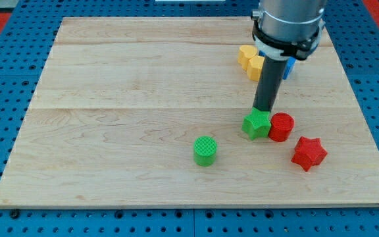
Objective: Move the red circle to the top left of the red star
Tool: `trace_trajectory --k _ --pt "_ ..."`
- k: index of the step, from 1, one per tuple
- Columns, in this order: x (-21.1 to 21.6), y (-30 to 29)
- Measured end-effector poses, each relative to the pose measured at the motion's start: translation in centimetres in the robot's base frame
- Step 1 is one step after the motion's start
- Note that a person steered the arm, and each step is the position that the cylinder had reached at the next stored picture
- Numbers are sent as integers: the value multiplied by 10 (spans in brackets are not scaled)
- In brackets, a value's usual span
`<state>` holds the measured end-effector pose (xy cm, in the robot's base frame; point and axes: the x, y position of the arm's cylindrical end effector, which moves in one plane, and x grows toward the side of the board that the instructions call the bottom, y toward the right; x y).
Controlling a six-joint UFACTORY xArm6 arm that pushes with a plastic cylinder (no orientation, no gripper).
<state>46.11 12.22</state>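
The red circle (281,126) lies right of centre on the wooden board (110,99). The red star (308,153) lies just below and to the right of it, a small gap apart. A green star (256,124) touches the red circle's left side. My tip (263,109) stands at the green star's upper edge, up and to the left of the red circle. The dark rod runs up to the arm's grey body (288,23) at the view's top.
A green circle (205,151) lies left of the green star, below centre. Two yellow blocks (250,61) sit near the top right, with a blue block (289,66) mostly hidden behind the rod. Blue pegboard (5,131) surrounds the board.
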Motion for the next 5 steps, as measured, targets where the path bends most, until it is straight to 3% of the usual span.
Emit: trace_trajectory --k 1,4,5 --pt "17 0" --pt "-3 42" --pt "-19 -1"
